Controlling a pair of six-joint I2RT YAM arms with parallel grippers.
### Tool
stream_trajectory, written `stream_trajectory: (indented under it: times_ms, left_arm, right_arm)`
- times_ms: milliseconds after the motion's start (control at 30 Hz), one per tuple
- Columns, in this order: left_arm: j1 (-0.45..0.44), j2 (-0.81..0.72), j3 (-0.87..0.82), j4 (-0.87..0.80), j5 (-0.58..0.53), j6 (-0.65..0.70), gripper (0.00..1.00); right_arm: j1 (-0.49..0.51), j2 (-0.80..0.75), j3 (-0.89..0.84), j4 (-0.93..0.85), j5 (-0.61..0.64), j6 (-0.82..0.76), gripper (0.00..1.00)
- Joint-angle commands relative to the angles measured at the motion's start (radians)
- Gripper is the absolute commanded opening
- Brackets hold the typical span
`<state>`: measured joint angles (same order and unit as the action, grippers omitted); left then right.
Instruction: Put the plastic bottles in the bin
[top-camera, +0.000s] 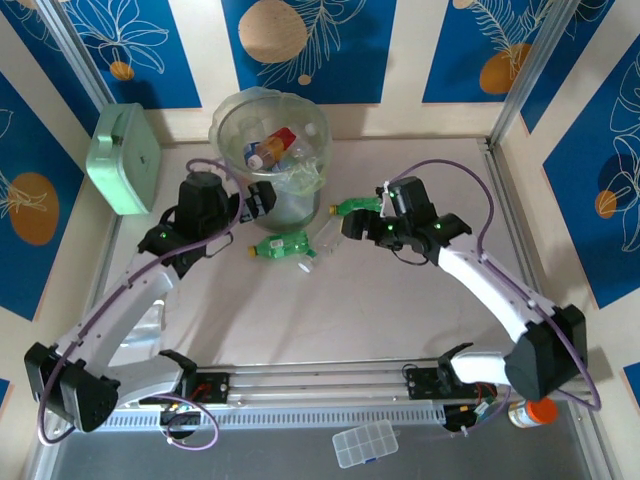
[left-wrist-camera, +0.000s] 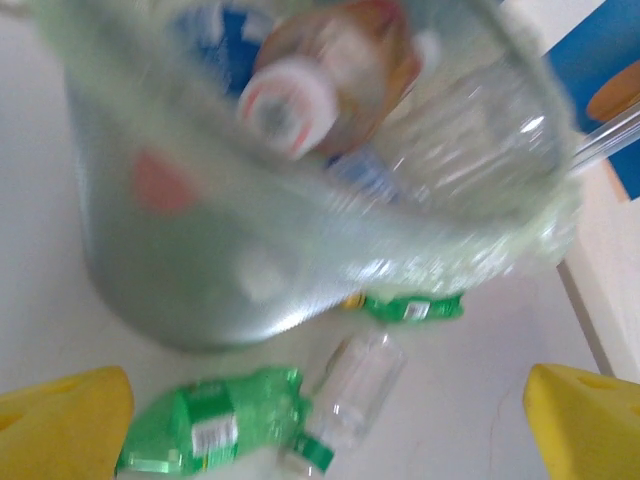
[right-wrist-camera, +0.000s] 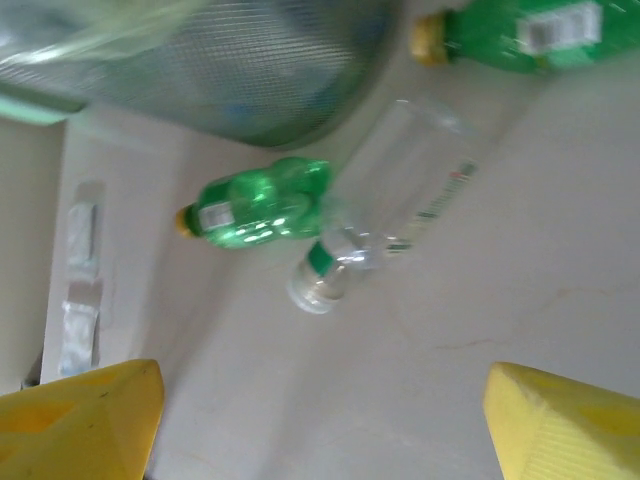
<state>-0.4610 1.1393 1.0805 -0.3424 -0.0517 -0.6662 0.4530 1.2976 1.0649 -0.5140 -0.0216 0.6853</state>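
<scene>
**Mid-task: 3 bottles lying outside the bin, both grippers empty**

The bin (top-camera: 292, 205) is standing at the far centre of the table and is already holding several plastic bottles, incl. a red-labelled one (top-camera: 272, 147) lying on top. Three are lying on the table just near of it: a green bottle (top-camera: 285, 245) w/ yellow cap, a clear bottle (top-camera: 325, 238) touching its right end, and a second green bottle (top-camera: 358, 207) further right, close to the bin's base.

The left gripper (top-camera: 258, 200) is hovering beside the bin's near-left wall. Its jaws are standing wide apart w/ nothing between them, so it looks to be between picks. The right gripper (top-camera: 360, 224) is hanging right by the second green bottle, jaws also spread and empty, wrist cam looking down on the pair of touching bottles.

Judgement: a fresh pick is getting set up. The right arm is sitting closest to the second green bottle, so that is the likely target. Next move is calling for lining the fingers across the bottle's body, dropping low, closing firmly as thin plastic is prone to slipping, then lifting over the rim before letting go
</scene>
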Motion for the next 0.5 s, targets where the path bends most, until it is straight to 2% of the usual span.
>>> stream_trajectory:
  times_ms: [0, 67, 200, 267, 467]
  left_arm:
    - [0.057, -0.039, -0.028, -0.057, 0.111, -0.165, 0.99]
    - [0.118, -0.051, -0.085, -0.039, 0.215, -0.229, 0.99]
    - [0.205, -0.123, -0.3, 0.199, 0.394, -0.322, 0.99]
    - [0.211, -0.161, -0.333, 0.216, 0.393, -0.297, 0.99]
    - [0.207, -0.244, -0.326, 0.107, 0.367, -0.148, 0.99]
  right_arm:
    - [-0.041, 0.069, 0.07, -0.046, 0.003, 0.171, 0.83]
    - [-0.061, 0.112, 0.091, -0.041, -0.027, 0.208, 0.82]
    - [-0.067, 0.185, 0.125, -0.036, -0.029, 0.275, 0.82]
    - [-0.062, 0.228, 0.152, -0.063, -0.014, 0.32, 0.81]
    - [-0.03, 0.36, 0.243, -0.133, 0.016, 0.407, 0.81]
